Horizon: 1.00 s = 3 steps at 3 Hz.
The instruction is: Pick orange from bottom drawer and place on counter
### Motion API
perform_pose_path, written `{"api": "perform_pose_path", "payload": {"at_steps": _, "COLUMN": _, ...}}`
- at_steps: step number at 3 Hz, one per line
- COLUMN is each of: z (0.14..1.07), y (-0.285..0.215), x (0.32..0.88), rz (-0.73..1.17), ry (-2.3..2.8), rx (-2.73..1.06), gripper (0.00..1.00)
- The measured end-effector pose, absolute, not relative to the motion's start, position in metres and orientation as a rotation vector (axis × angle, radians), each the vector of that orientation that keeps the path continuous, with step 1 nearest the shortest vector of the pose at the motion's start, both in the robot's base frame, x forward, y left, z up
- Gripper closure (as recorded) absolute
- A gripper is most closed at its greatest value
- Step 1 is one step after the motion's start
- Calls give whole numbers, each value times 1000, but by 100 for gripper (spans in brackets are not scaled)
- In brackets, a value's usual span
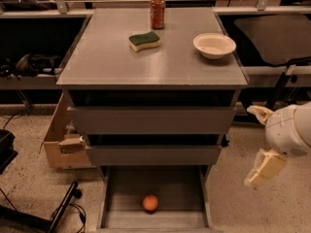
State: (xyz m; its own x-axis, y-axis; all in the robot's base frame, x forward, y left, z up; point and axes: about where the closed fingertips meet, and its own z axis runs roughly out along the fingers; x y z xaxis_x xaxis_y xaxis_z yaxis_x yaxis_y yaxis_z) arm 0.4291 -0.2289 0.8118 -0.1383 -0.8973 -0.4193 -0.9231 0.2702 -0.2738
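The orange (150, 203) lies on the floor of the open bottom drawer (124, 193), near its front middle. The grey counter (116, 62) tops the cabinet above it. My gripper (258, 142) hangs to the right of the cabinet, at about the height of the counter top, well above and to the right of the orange. Its two cream fingers (266, 168) stand apart with nothing between them.
On the counter stand a red-orange soda can (157, 11), a green and yellow sponge (145, 41) and a white bowl (214, 45). Two wider grey drawers (150, 120) sit slightly open above the bottom one. A cardboard box (63, 140) stands left of the cabinet, with cables on the floor.
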Motion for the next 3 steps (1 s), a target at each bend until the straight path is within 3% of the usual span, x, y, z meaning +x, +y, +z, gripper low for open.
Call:
{"api": "perform_pose_path", "payload": {"at_steps": 1, "z": 752, "y": -234, "x": 453, "rz": 88, "ry": 2017, "rx": -1594, "gripper": 0}}
{"api": "perform_pose_path", "payload": {"at_steps": 3, "z": 719, "y": -239, "x": 464, "rz": 135, "ry": 2051, "rx": -1546, "gripper": 0}}
